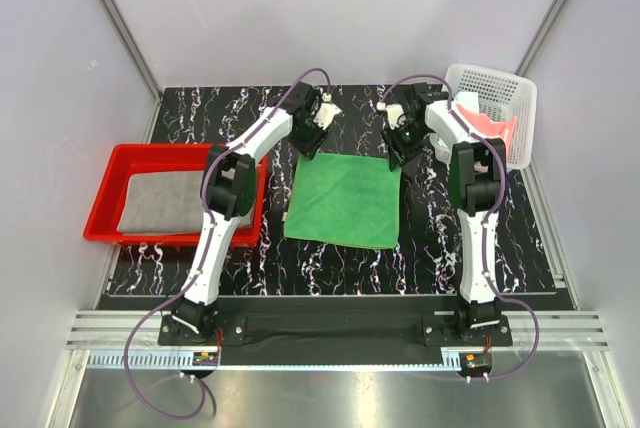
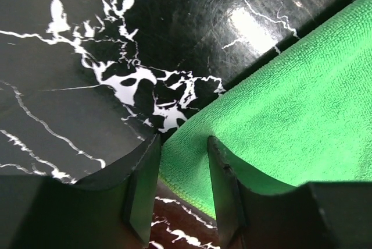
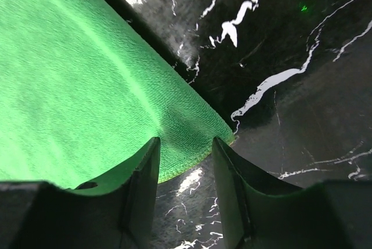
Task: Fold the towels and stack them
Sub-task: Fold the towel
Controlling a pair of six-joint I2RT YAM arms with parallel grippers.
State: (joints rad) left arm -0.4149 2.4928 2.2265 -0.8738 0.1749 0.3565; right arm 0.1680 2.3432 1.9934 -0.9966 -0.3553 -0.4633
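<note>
Two hands are straddling the far corners of the bright green towel (image 1: 343,199), which is lying flat in the middle of the counter (image 1: 440,248).

Left hand (image 2: 183,141) is hovering at the towel's far left corner and right hand (image 3: 185,142) at its far right corner, each with fingers parted and cloth lying between them unpinched; whether the tips are touching the counter is hard to tell. Grey towel (image 1: 165,203) is resting folded in the red tray (image 1: 105,188) at the counter's left edge. Salmon-pink towel (image 1: 490,120) is sitting in the white basket (image 1: 500,83) at the far right corner.
</note>
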